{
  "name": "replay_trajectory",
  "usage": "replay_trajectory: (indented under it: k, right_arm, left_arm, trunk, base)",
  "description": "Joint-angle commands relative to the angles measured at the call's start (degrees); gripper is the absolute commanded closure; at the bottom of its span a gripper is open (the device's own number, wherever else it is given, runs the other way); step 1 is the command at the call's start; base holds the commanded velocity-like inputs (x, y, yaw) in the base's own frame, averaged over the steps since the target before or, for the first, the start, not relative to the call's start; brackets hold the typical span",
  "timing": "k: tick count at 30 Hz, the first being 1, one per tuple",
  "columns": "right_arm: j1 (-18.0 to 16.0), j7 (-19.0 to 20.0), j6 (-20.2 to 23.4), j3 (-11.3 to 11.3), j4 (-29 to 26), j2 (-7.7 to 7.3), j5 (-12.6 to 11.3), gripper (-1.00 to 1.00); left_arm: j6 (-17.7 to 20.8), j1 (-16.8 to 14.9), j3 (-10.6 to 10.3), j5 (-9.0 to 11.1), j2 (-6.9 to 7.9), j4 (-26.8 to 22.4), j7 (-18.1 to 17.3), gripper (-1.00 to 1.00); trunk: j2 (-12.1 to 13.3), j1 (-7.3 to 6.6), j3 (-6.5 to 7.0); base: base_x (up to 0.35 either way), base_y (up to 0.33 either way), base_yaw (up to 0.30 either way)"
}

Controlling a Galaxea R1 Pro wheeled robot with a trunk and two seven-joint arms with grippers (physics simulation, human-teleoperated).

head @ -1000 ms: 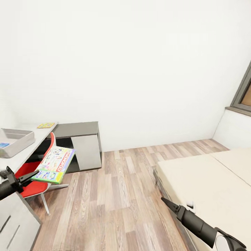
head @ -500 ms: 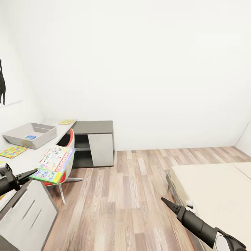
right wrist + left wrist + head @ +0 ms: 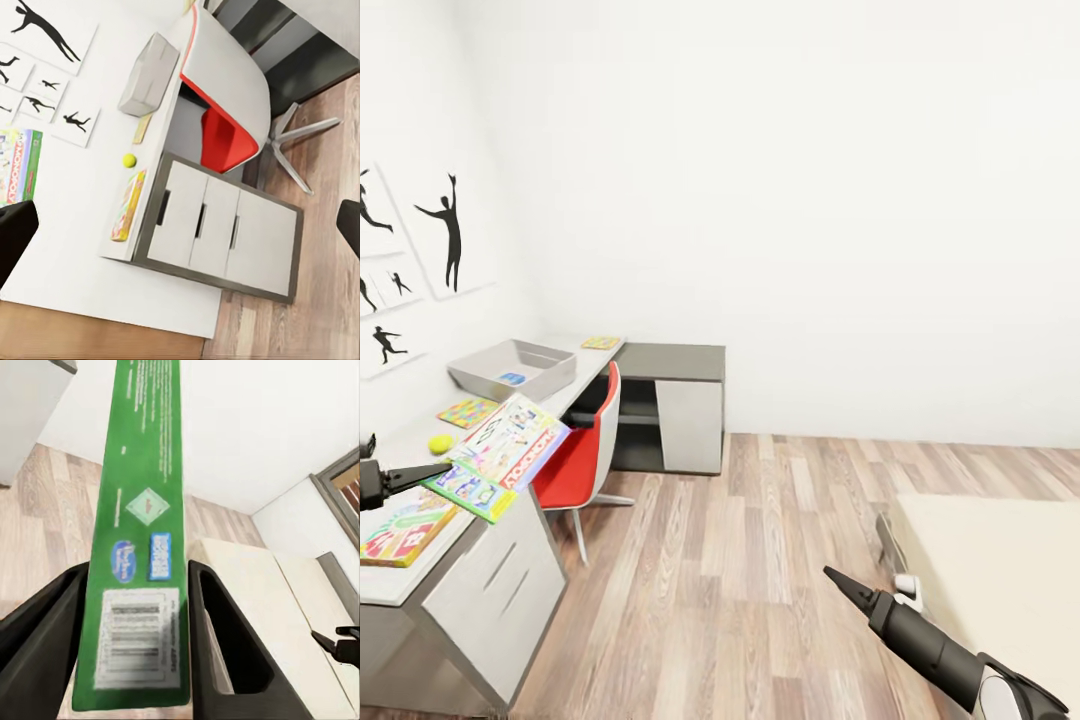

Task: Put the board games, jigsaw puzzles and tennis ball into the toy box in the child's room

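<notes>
My left gripper (image 3: 438, 471) is shut on a board game (image 3: 500, 455), a white-green box with a red strip, held tilted over the table (image 3: 405, 580); its green edge (image 3: 142, 510) sits between the black fingers (image 3: 225, 652). Another board game (image 3: 400, 525) lies on the table's near end, face up. The tennis ball (image 3: 440, 442) rests beside a jigsaw puzzle (image 3: 468, 411); a second jigsaw puzzle (image 3: 601, 342) lies at the far end. The grey toy box (image 3: 515, 368) holds something blue. My right gripper (image 3: 838, 582) hangs open over the floor beside the bed (image 3: 1000, 560).
A red and white swivel chair (image 3: 585, 450) stands against the table. A drawer unit (image 3: 490, 590) sits under the near end, and a low dark cabinet (image 3: 675, 400) stands against the far wall. Wood floor (image 3: 760, 560) lies open between table and bed.
The camera has swung left, so the table, toy box and wall pictures have come further into view and the bed has slid right. The left gripper still holds the board game.
</notes>
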Motion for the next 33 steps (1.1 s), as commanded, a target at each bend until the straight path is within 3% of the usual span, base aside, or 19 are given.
replay_trajectory:
  k: [1, 6, 33]
  right_arm:
    - [-0.05, 0.16, 0.28, -0.15, -0.01, 0.05, -0.02, -1.0]
    - [-0.05, 0.15, 0.26, -0.41, 0.04, 0.04, -0.03, -1.0]
    - [-0.05, -0.02, 0.16, -0.63, 0.05, -0.05, -0.04, -1.0]
  left_arm:
    - [0.46, -0.1, -0.03, -0.09, 0.17, -0.18, -0.12, 1.0]
    - [-1.41, -0.11, -0.16, -1.54, 0.75, -0.9, -0.11, 1.0]
    - [-2.05, -0.11, -0.18, -1.93, 0.87, -3.65, -0.25, 1.0]
  trunk:
    - [-0.12, 0.03, -0.13]
    - [-0.12, 0.03, -0.14]
    - [-0.12, 0.03, -0.14]
  base:
    - [0.0, 0.0, 0.288]
    - [0.034, 0.0, 0.159]
    - [0.254, 0.01, 0.006]
